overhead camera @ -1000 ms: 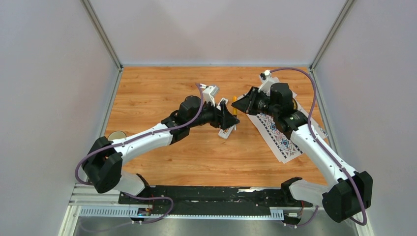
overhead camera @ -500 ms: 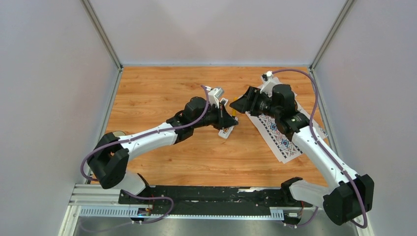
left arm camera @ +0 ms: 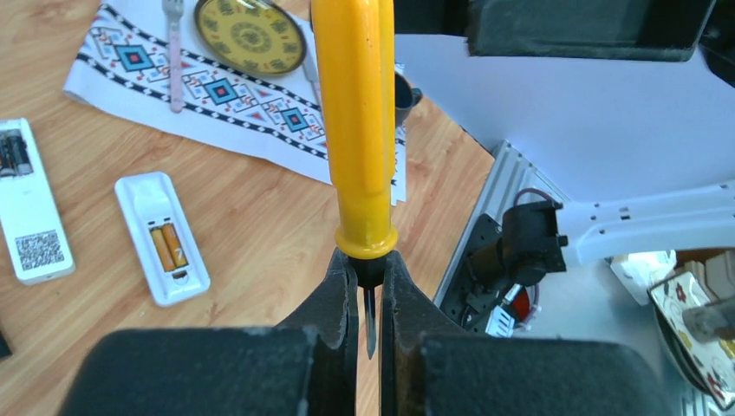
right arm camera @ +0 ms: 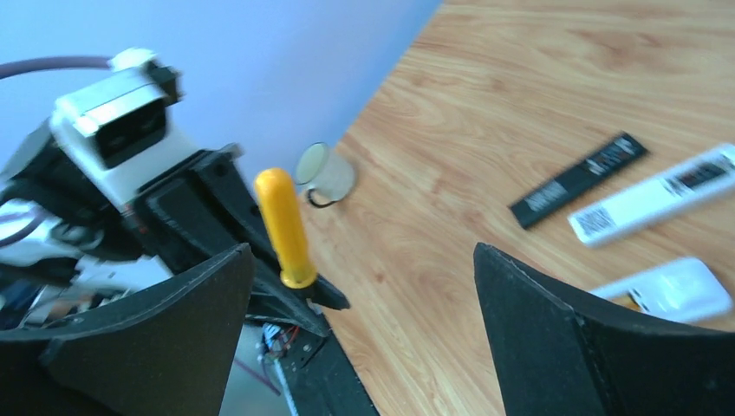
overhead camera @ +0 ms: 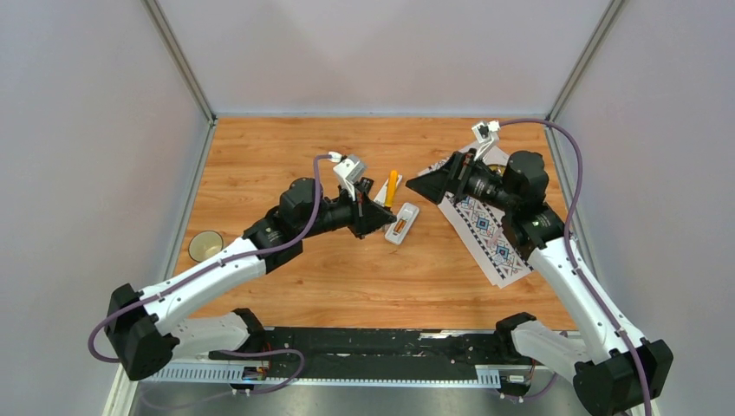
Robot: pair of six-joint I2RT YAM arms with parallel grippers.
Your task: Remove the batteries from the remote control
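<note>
The left gripper (left arm camera: 369, 282) has its black jaws clamped on the thin metal shaft of a smooth, cylindrical yellow plastic-handled screwdriver (left arm camera: 355, 130), which is held above the wood-grain table (left arm camera: 260, 217). The right gripper (right arm camera: 360, 269) has its matte black jaws set wide apart, holding nothing. Two orange-gold cylindrical batteries (left arm camera: 167, 247) lie side by side in the open compartment of a white rounded rectangular remote control (left arm camera: 147, 195) lying flat on the table. A second white remote (left arm camera: 35, 225) beside it holds dark grey batteries (left arm camera: 13, 152)
</note>
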